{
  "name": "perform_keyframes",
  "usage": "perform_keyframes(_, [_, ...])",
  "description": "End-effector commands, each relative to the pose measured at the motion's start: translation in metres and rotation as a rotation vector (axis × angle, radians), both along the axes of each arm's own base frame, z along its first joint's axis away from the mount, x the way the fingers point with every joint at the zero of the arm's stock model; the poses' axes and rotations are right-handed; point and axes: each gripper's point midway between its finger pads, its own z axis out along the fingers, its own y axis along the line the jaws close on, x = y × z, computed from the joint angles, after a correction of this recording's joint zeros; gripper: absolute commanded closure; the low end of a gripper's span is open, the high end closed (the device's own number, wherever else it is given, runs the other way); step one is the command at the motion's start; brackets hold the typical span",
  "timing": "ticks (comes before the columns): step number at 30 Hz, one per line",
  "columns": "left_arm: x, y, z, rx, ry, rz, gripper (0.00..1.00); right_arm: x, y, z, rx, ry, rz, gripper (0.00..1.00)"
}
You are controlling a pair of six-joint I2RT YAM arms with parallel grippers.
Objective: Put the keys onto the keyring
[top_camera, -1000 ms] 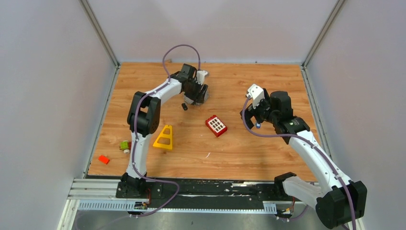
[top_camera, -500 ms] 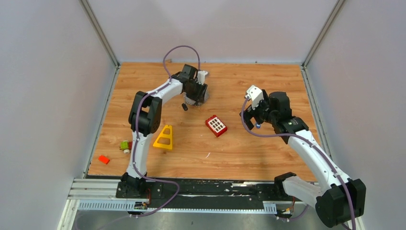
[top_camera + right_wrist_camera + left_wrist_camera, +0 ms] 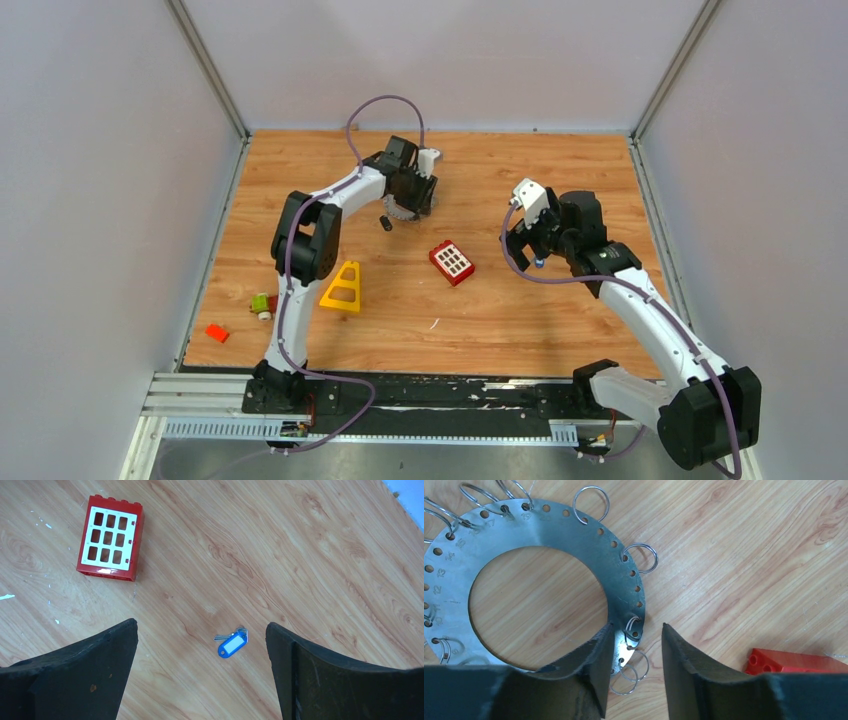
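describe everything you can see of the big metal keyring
The keyring is a flat, dull grey metal plate: a wide band around a big round hole. Small holes line its outer edge, with faint engraved numbers beside them. Thin silvery split rings hang from several holes; no keys show on them. It seems to lie flat on the wooden table. The left gripper straddles its band, one finger inside the hole, one outside, jaws apart; contact is unclear.
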Motion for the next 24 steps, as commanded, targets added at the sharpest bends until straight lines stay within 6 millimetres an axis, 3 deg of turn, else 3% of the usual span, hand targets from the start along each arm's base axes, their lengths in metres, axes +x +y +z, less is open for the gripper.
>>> perform_keyframes(1, [0.003, -0.004, 0.001, -0.009, -0.019, -0.007, 0.58, 0.005, 0.0, 0.004, -0.008, -0.023, -0.002, 0.01])
perform_keyframes(13, [-0.004, -0.002, 0.004, -0.004, -0.008, -0.019, 0.93, 0.006, -0.001, 0.001, -0.013, -0.013, -0.005, 0.01])
perform_keyframes(15, [-0.006, -0.003, 0.015, -0.012, -0.022, -0.041, 1.0, 0.006, -0.001, 0.005, -0.008, -0.021, -0.012, 0.01])
perform_keyframes(20, [-0.024, 0.0, 0.066, -0.039, -0.123, -0.164, 1.0, 0.003, 0.003, 0.025, 0.041, -0.057, -0.012, 0.01])
perform_keyframes(24, [-0.047, 0.017, 0.109, -0.014, -0.247, -0.245, 1.0, -0.011, 0.017, 0.053, 0.112, -0.106, 0.085, 0.01])
